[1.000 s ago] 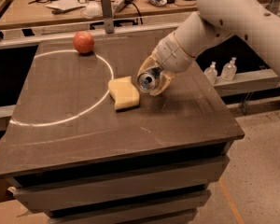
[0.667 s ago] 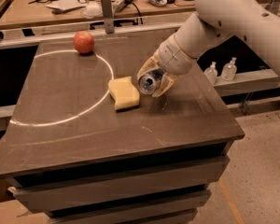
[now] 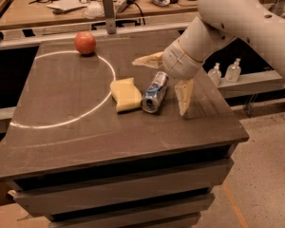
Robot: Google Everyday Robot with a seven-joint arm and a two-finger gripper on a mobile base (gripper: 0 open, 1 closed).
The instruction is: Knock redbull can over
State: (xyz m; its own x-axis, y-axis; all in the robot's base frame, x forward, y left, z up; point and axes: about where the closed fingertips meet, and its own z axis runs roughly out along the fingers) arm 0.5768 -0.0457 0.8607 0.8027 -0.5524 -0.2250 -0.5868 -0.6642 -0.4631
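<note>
The redbull can point(image 3: 155, 92), silver with blue patches, lies on its side on the dark table top point(image 3: 85, 132), its round end facing the front, touching the right edge of the yellow sponge point(image 3: 125, 94). My gripper point(image 3: 164, 82) hangs just above and behind the can, open, with its two tan fingers spread wide: one finger point(image 3: 148, 60) points left above the can, the other finger point(image 3: 184, 96) points down to the can's right. Neither finger holds the can.
A red apple point(image 3: 85, 42) sits at the back left on a white chalk arc point(image 3: 80, 120). A cluttered bench point(image 3: 61, 6) stands behind the table. Two small clear bottles point(image 3: 225, 71) stand on a shelf at the right. The table's right edge is close to the gripper.
The gripper was shut around the tilted can; now its fingers are spread apart and the can lies flat on the table beside the sponge.
</note>
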